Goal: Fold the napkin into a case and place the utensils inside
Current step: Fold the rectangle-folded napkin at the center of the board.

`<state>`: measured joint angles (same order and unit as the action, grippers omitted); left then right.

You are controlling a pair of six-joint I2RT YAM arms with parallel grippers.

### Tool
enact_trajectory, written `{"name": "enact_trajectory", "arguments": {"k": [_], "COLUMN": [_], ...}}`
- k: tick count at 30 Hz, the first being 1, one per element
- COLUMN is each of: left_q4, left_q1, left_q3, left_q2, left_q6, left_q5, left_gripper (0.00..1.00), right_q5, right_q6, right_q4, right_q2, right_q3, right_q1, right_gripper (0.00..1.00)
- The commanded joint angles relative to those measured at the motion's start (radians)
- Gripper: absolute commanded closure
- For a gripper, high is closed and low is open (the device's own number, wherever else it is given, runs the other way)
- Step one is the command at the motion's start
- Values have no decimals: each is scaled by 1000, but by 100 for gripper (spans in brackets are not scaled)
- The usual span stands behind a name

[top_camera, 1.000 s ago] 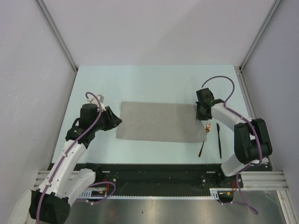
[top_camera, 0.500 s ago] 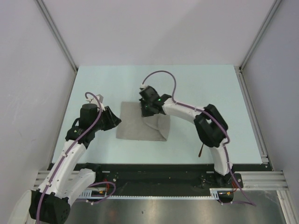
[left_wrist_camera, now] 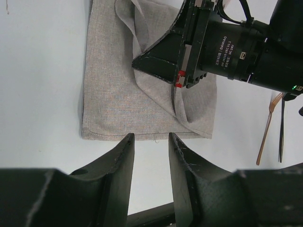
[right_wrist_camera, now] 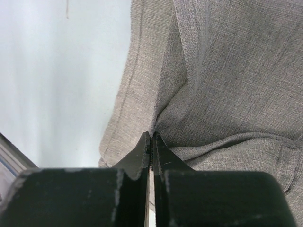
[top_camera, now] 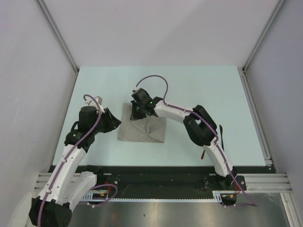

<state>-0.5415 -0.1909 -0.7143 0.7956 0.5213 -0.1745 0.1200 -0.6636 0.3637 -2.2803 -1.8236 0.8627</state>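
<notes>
The grey-beige napkin [top_camera: 142,133] lies left of centre, its right part folded over its left part in a loose, wrinkled fold. My right gripper [top_camera: 136,112] is over the napkin's far left part, shut on a pinch of the cloth [right_wrist_camera: 227,71]. My left gripper [top_camera: 117,124] is open and empty just off the napkin's left edge [left_wrist_camera: 118,94], not touching it. The copper fork [left_wrist_camera: 265,137] and the thin black piece [left_wrist_camera: 282,132] lie side by side on the table to the right. In the top view the right arm hides most of the fork, while the black piece [top_camera: 221,137] shows.
The pale table [top_camera: 199,85] is walled by grey panels on the left, right and back. The right arm stretches across the middle from its base at the near right. A black rail [top_camera: 156,172] runs along the near edge.
My right gripper has carried the napkin's right edge from beside the fork leftward across the cloth, folding it to about half its width. The left arm has barely moved.
</notes>
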Motion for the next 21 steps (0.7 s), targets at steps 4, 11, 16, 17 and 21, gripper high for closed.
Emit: {"name": "enact_trajectory", "arguments": {"k": [4,11,16,17,21], "left_q4": [14,17,15,15,12], "left_q1": [13,11,13,13,13], "left_q3": [7,9,12,13,13], "left_q2": [-22,-19,-19,-21,-21], "left_q6": [-21,-26,-27,-29,-27], "left_q5": [4,0,-2,-3,-3], "left_gripper": [60,60,60,60,61], "right_q5": [33,33,41,41,38], "right_q6": [-51,-57,-60,-59,-60], "right_q4": [-65,-52,-46,-45,-48], "right_q2": [-30,-79,-107,-108,-114], "right_q3": [-78,-140,-170,-172,-177], "right_q1": [12,6,1,2,-1], "right_gripper": [100,100,100,100,100]}}
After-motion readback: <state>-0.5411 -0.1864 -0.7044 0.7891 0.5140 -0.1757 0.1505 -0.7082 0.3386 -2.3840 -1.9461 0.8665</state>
